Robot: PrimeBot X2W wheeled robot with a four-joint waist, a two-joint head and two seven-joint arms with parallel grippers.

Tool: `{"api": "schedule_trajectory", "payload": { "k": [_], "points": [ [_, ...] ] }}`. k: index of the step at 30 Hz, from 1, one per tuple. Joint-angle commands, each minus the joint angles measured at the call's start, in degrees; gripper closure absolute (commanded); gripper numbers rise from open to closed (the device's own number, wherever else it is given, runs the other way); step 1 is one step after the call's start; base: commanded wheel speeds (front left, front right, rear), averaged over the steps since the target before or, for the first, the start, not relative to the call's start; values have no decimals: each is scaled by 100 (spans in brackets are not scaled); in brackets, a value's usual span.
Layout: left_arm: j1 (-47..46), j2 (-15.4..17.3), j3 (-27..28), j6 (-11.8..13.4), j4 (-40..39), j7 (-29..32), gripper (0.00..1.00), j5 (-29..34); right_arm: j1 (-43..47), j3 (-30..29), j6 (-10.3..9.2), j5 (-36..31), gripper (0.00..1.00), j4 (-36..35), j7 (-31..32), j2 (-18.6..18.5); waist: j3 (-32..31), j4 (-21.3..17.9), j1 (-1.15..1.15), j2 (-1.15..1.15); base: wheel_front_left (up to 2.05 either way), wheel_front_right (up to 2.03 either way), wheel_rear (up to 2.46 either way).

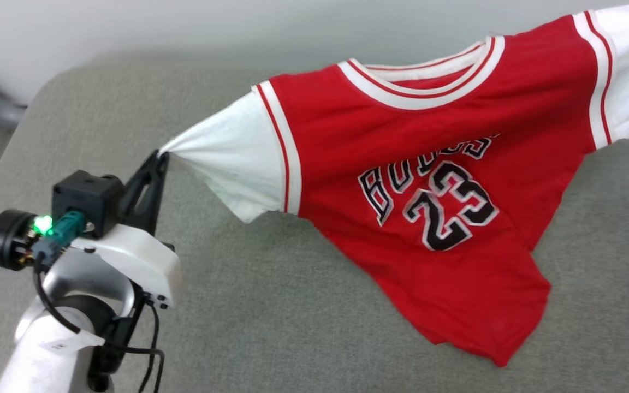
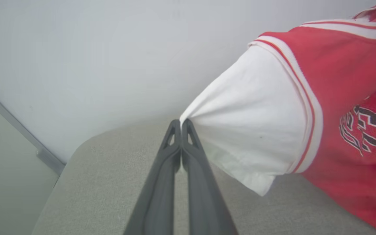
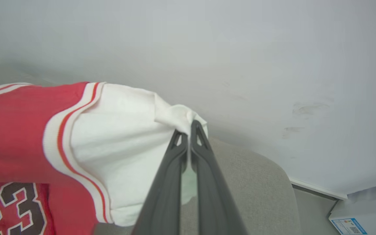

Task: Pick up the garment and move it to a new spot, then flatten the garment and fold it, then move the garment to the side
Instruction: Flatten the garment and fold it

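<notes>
**A:** Two hands, one garment. Start with the head view: where is it in relation to the grey surface?

**B:** The garment (image 1: 429, 125) is stretched out above the surface (image 1: 238, 305) with its chest lettering facing up. Its red lower edge sags down onto the surface. The left hand (image 1: 161, 155), above the surface near its rounded corner, is pinched tight on the tip of a white sleeve (image 1: 227, 158).

**A:** And the left wrist view?

**B:** Both dark fingers are pressed together, with the sleeve's cloth bunched at their tips and held off the surface. From there the sleeve fans out to the striped trim and the red body.

**A:** What about the right wrist view?

**B:** The right hand (image 3: 189, 125) is closed on the other white sleeve (image 3: 119, 143). A crumple of cloth is caught between its tips, up off the surface near its curved edge. A box (image 3: 351, 222) with a blue label sits beyond that edge, lower than the surface.
</notes>
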Motion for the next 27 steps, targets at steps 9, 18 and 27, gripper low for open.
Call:
{"api": "schedule_trajectory", "payload": {
  "k": [9,18,27],
  "points": [
    [-374,330,432,168,-364,-19,100,147,296,-337,-8,327,100,-632,-234,-98,-674,-435,1,0,0,0,0],
    [-821,553,705,210,-662,-136,100,192,561,-898,-9,418,100,-1258,-284,-29,-809,-544,1,0,0,0,0],
    [-1458,641,939,207,-648,-316,100,72,505,-1665,-10,293,100,-1605,-528,175,-618,-605,1,0,0,0,0]
  ]
}}
